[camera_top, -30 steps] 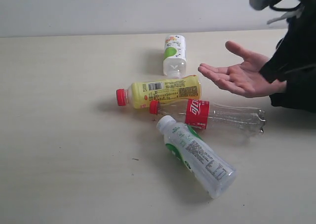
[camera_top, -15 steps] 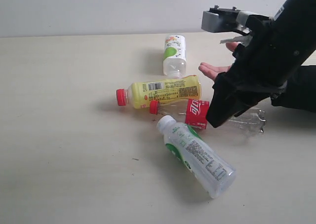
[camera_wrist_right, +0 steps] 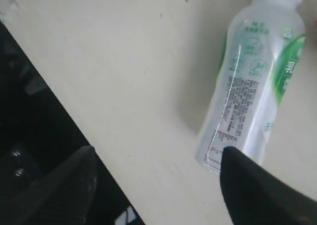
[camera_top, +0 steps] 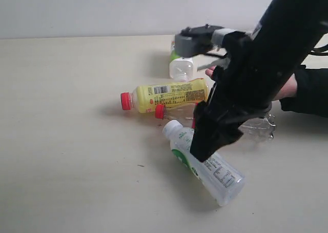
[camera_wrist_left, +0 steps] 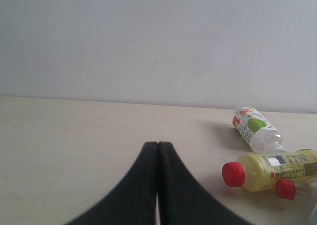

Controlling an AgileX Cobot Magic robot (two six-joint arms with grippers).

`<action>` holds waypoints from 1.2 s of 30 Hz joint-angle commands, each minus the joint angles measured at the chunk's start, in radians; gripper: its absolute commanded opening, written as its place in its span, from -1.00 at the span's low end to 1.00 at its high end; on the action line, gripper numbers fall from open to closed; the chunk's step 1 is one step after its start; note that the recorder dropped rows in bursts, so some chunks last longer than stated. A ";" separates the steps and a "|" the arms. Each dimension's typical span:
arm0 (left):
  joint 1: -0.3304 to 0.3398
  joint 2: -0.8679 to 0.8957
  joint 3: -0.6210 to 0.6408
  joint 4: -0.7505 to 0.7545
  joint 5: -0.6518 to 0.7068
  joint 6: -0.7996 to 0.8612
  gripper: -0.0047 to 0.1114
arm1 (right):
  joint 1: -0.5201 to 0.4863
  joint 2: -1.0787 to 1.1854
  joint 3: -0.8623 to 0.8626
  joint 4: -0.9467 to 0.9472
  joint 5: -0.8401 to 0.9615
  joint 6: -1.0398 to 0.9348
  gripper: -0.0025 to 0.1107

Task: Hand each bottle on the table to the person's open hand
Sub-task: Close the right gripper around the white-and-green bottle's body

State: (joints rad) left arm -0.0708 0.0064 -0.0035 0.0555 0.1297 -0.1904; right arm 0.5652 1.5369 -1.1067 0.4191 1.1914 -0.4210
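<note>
Stretching wide, the cream table [camera_top: 61,166] meets a plain wall [camera_top: 102,10].

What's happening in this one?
The right gripper is open over the nearest white-capped bottle, nothing gripped yet. The left gripper sits shut, away from the bottles. The yellow bottle, the far white-capped bottle and the clear bottle also lie on the table. The person's hand waits behind the right arm, partly hidden.

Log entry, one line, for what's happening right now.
right gripper: open over near white-capped bottle | left gripper: shut, holding nothing | person's open hand: mostly hidden by right arm | stage: pre-grasp
</note>
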 commanded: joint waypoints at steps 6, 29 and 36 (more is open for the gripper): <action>0.001 -0.006 0.003 -0.008 -0.001 0.001 -0.92 | 0.189 0.115 -0.009 -0.461 -0.063 0.303 0.39; 0.001 -0.006 0.003 -0.008 -0.001 0.001 -0.92 | 0.191 0.328 -0.009 -0.419 -0.286 0.335 0.45; 0.001 -0.006 0.003 -0.008 -0.001 0.001 -0.92 | 0.191 0.365 -0.009 -0.394 -0.337 0.337 0.45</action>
State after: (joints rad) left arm -0.0708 0.0064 -0.0035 0.0555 0.1297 -0.1904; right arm 0.7518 1.8903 -1.1067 0.0131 0.8777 -0.0858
